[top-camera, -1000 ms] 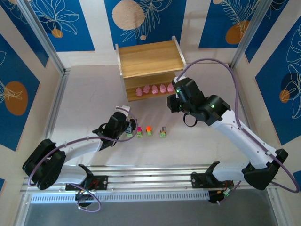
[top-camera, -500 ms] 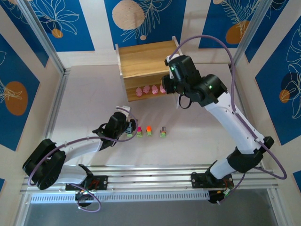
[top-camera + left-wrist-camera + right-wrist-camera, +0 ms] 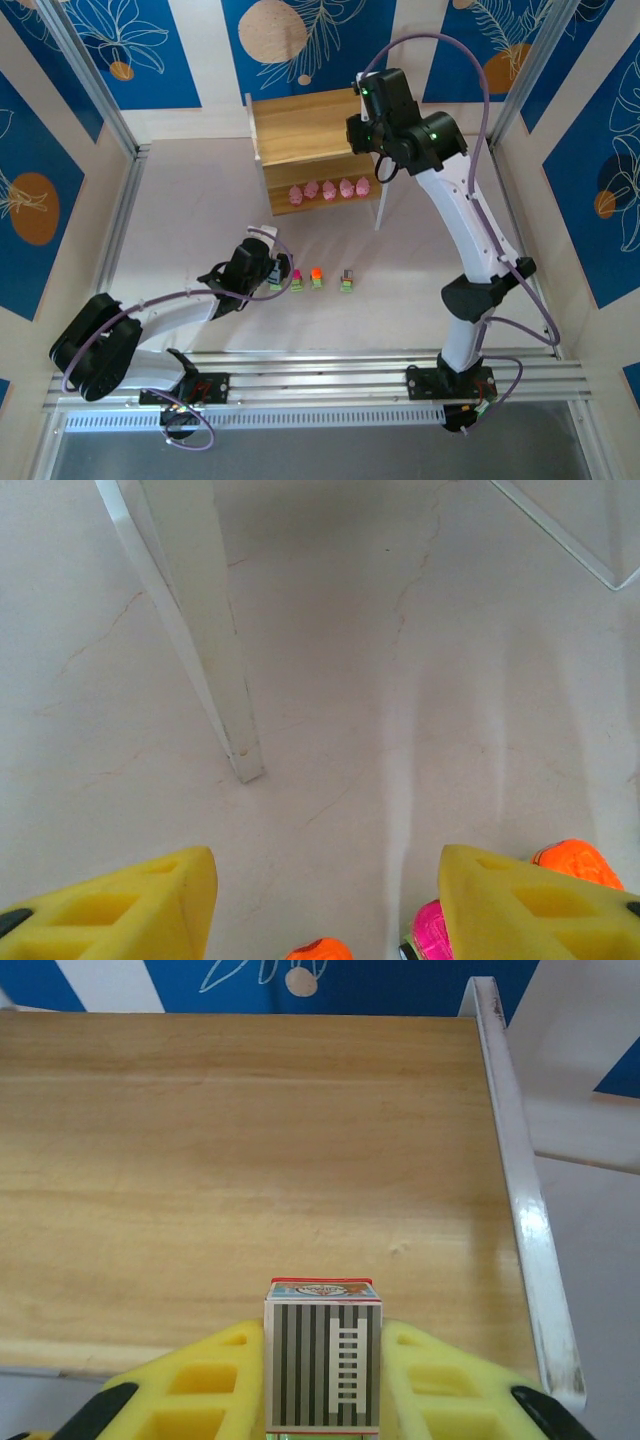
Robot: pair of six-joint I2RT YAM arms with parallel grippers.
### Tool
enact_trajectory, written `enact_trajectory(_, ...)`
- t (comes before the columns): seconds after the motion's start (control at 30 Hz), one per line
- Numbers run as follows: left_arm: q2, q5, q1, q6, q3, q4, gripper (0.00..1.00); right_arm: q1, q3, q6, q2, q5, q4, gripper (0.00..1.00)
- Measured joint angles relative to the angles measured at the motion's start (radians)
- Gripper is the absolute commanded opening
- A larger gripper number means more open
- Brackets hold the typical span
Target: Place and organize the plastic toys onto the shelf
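Observation:
My right gripper (image 3: 322,1348) is shut on a blocky toy with a grey-striped roof (image 3: 322,1365). It holds the toy above the front right of the shelf's wooden top (image 3: 250,1160). From above, the right gripper (image 3: 360,128) hangs over the shelf (image 3: 315,125). Several pink blob toys (image 3: 329,189) line its lower tier. My left gripper (image 3: 328,872) hangs low over the table, open. An orange-topped toy (image 3: 318,948) lies between its yellow fingers (image 3: 120,910), and a magenta-topped toy (image 3: 430,930) lies against the right one. Four blocky toys (image 3: 316,277) stand in a row on the table.
The shelf's white front leg (image 3: 215,660) stands just ahead of the left gripper. A white rail (image 3: 520,1210) edges the shelf top on the right. Metal frame posts (image 3: 120,200) and blue patterned walls bound the table.
The right arm has risen from in front of the lower tier to above the shelf's top, carrying the striped toy. The left arm has not moved.

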Motion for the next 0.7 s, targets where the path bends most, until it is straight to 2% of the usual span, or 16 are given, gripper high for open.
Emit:
enact_trajectory(0.27,0.002,0.001,0.002,-0.003,0.0,0.003,0.6,-0.06,0.101,-0.007,0.083,-0.022,-0.042,0.27)
enact_trajectory(0.7,0.002,0.011,0.006,-0.005,0.0,0.003,0.6,-0.105,0.107,-0.013,0.09,-0.042,-0.051,0.27)
